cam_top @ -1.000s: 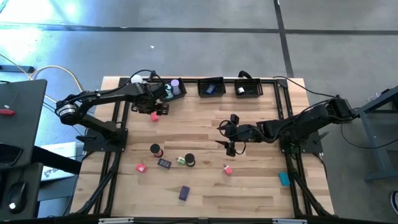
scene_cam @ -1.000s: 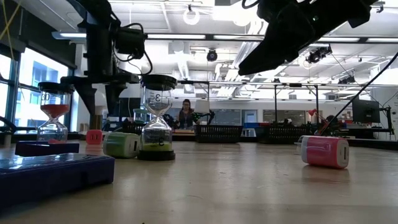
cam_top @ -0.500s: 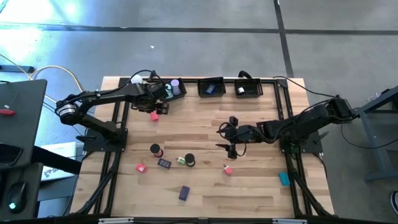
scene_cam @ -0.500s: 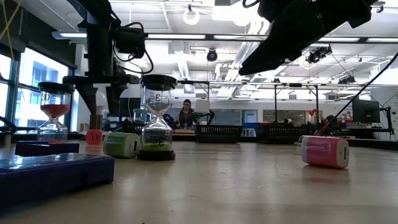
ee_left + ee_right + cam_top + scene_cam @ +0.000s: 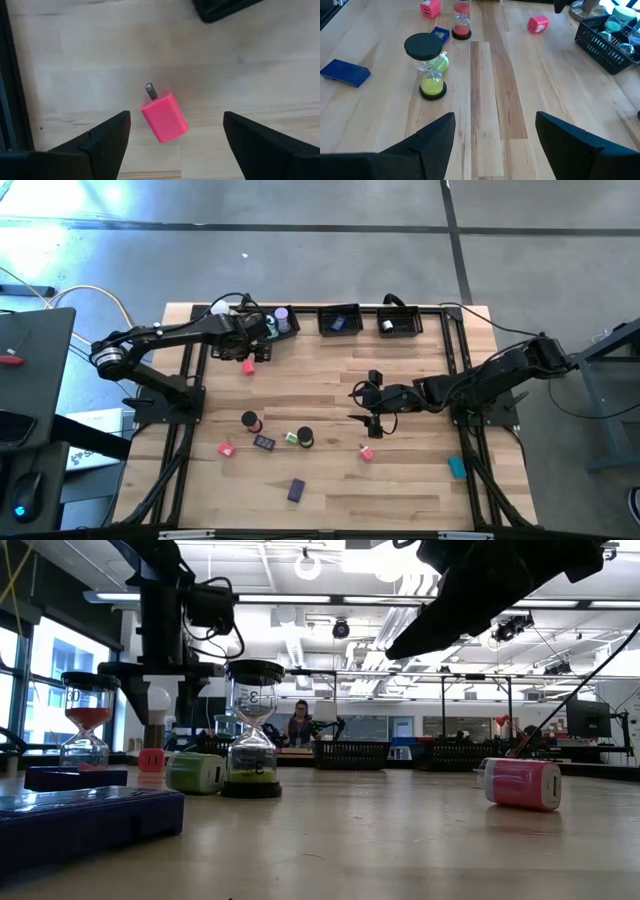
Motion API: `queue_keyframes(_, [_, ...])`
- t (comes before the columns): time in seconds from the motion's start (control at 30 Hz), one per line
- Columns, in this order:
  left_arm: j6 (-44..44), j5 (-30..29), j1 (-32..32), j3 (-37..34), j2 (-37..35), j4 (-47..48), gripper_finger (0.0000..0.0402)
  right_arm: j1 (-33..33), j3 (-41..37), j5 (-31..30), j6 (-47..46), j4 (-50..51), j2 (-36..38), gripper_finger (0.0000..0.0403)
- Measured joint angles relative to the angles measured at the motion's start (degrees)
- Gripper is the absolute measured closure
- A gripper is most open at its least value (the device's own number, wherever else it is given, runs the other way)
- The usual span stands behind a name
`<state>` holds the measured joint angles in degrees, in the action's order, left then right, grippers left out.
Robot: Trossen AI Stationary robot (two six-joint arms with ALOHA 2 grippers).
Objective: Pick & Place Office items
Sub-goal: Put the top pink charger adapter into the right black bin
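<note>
A pink block (image 5: pixel 164 117) with a metal prong lies flat on the wooden table (image 5: pixel 330 370), near the far left; it also shows in the high view (image 5: pixel 247 365). My left gripper (image 5: pixel 176 117) hangs open above it, pointing down, a finger on either side and clear of it; from above the left gripper (image 5: pixel 258 353) is beside the block. My right gripper (image 5: pixel 372 408) stands open over the table's middle with nothing between its fingers (image 5: pixel 495 117). Other office items lie toward the near side: a pink block (image 5: pixel 227 448), a blue block (image 5: pixel 264 442), a purple block (image 5: pixel 296 490).
Three black trays (image 5: pixel 339 320) line the far edge. A green-sand hourglass (image 5: pixel 430 65) and a red-sand hourglass (image 5: pixel 462 20) stand upright near the centre left. A pink block (image 5: pixel 366 452) and a teal block (image 5: pixel 457 467) lie to the right. A white ball (image 5: pixel 158 698) shows behind the left gripper.
My left gripper has turned a little in place above the pink block, and in the low view the white ball now shows between its fingers where it was hidden before. The pink block has stayed where it lay.
</note>
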<state>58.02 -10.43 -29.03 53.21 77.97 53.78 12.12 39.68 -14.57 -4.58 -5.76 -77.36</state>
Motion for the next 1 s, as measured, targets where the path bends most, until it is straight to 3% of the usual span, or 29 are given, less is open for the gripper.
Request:
queue_keyframes(0.47, [4.61, 3.02, 0.41, 0.0, 10.81, -0.09, 0.0091, 0.78, 0.0, 0.11, 0.07, 0.46, 0.0, 0.0137])
queue_keyframes(1.0, [0.24, 4.73, -1.65, 0.11, 16.96, -1.55, 0.0091, 2.19, 0.0, 0.15, 0.28, 0.71, 0.0, 0.0137])
